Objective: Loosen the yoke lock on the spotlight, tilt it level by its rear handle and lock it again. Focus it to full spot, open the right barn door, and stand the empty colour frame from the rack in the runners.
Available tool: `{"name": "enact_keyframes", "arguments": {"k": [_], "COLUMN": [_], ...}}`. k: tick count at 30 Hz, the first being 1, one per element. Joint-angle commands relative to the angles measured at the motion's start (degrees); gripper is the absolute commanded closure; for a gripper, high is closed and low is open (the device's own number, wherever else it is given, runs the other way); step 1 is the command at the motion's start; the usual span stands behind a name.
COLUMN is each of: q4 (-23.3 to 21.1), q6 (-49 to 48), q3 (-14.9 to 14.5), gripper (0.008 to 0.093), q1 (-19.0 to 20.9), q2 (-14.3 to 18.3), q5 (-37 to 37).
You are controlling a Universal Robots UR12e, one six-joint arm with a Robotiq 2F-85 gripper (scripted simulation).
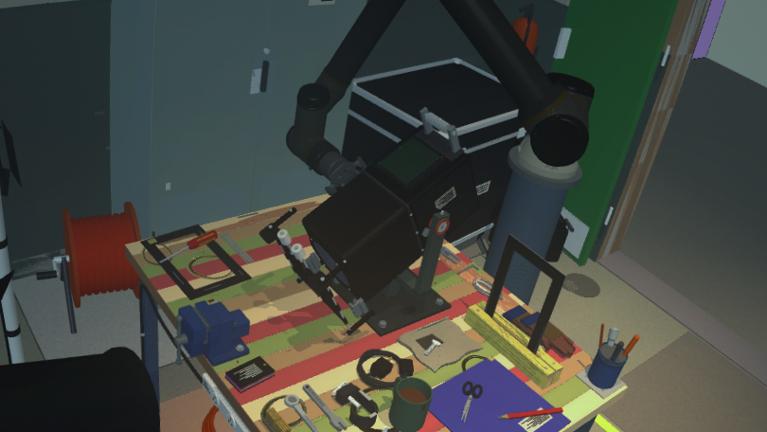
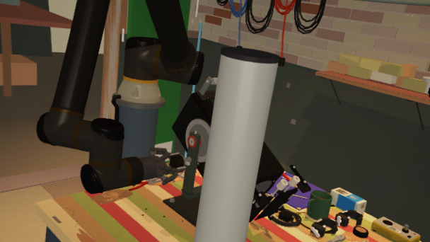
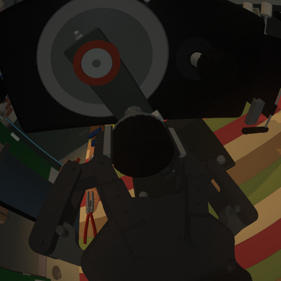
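Note:
The black spotlight (image 1: 392,214) is partly hidden by a grey post in the second side camera; it sits on its yoke (image 1: 432,252) with the front tilted down toward the bench. My gripper (image 3: 142,141) is at the far side of the yoke arm, and its two fingers are closed around the round black yoke lock knob (image 3: 142,146) (image 2: 176,161). The rear handle (image 1: 439,127) sticks up at the lamp's back. The barn doors (image 1: 316,268) hang at the low front. The empty colour frame (image 1: 523,292) stands upright in the yellow rack (image 1: 510,343).
A black flight case (image 1: 435,102) stands behind the bench beside the arm's grey pedestal (image 1: 528,225). A blue vise (image 1: 214,330), a flat black frame (image 1: 196,260), a green mug (image 1: 410,400), scissors (image 1: 471,397) and hand tools lie across the striped bench. Red pliers (image 3: 89,219) lie below my gripper.

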Motion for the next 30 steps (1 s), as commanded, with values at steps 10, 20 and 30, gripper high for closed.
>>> {"name": "enact_keyframes", "arguments": {"k": [10,20,30], "q4": [0.0,0.0,0.0], "q6": [-0.2,-2.6,-5.5], "q3": [0.0,0.0,0.0], "gripper": [0.0934,0.0934,0.0934], "q1": [0.0,0.0,0.0], "q2": [0.0,0.0,0.0], "q5": [0.0,0.0,0.0]}}
